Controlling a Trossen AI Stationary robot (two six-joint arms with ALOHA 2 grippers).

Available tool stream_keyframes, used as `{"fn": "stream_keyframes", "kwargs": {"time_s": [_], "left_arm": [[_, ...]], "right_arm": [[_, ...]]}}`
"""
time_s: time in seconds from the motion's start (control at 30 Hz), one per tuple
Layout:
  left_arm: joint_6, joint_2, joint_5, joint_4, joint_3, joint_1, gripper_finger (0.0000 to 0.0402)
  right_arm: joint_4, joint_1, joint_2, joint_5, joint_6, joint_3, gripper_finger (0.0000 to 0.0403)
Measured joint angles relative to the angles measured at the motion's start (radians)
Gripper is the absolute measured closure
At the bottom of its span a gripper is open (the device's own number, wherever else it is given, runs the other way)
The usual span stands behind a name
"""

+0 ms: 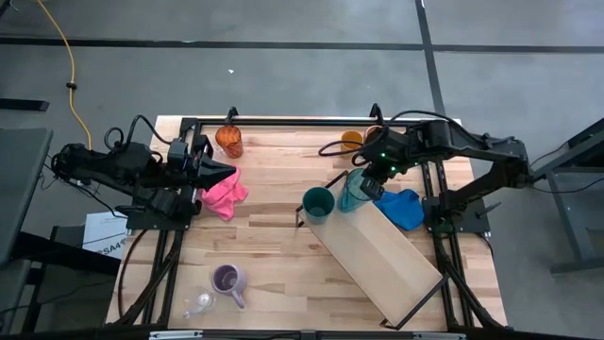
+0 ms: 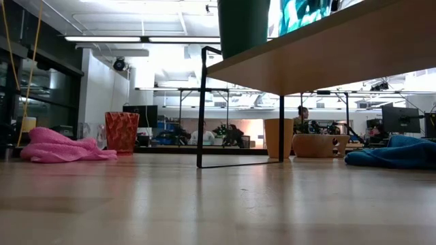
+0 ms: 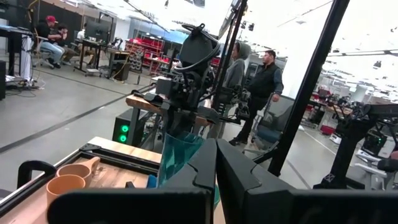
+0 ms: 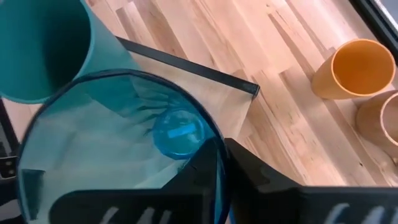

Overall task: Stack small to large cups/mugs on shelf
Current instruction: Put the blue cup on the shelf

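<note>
The shelf (image 1: 377, 250), a light-wood board on a thin black frame, lies slantwise at the table's right. A green cup (image 1: 318, 203) stands on its far-left end. Beside the cup is the tall teal tumbler (image 1: 354, 192), upright over the same end, with my right gripper (image 4: 219, 149) shut on it. My left gripper (image 1: 229, 173) hangs shut and holding nothing at the table's left, above the pink cloth (image 1: 225, 194). A yellow mug (image 1: 351, 140) and a tan mug (image 1: 374, 134) stand at the far edge. A purple mug (image 1: 226, 280) and a clear glass (image 1: 198, 302) stand near left. My right gripper holds the teal tumbler by its rim (image 4: 214, 134), the wall pinched with one finger inside and the other finger (image 4: 255, 174) outside. The fingers slant down from the table's right. The tumbler is upright, its base (image 4: 177, 134) over the shelf board; whether it rests there I cannot tell.
An orange ribbed glass (image 1: 229, 141) stands at the far edge, left of centre. A blue cloth (image 1: 401, 208) lies between the shelf and the right arm's base. Bare tabletop lies at the centre and near left of the shelf. People stand in the room beyond.
</note>
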Motion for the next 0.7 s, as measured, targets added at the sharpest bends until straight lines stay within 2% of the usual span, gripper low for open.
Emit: {"fn": "stream_keyframes", "kwargs": {"time_s": [0.33,0.7], "left_arm": [[0.000,0.000,0.000,0.000,0.000,0.000,0.0402],[0.000,0.000,0.000,0.000,0.000,0.000,0.0402]], "right_arm": [[0.021,0.000,-0.001,-0.004,0.000,0.002,0.0321],[0.051,0.000,-0.002,-0.008,0.001,0.003,0.0288]]}}
